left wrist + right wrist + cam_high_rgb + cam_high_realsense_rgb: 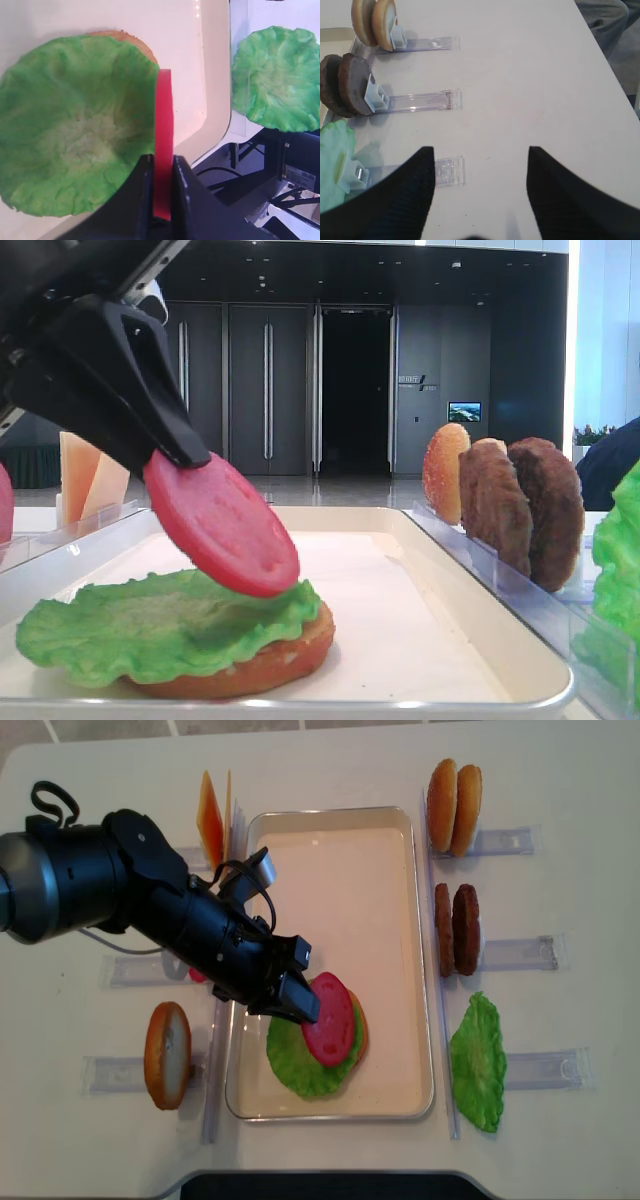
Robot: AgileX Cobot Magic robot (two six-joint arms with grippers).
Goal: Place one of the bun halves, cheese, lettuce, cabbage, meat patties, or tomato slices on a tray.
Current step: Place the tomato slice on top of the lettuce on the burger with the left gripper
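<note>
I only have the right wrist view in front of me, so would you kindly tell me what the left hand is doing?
Observer: The left hand is shut on a tomato slice, holding it tilted above the tray.
Operator: Thank you. Is anything lying on that tray already?
Observer: Yes, a lettuce leaf lies flat on a bun half near one end of it.
Operator: And has the slice landed on the leaf?
Observer: Not flat. Its lower edge is down at the leaf, but I cannot tell whether they touch.
</note>
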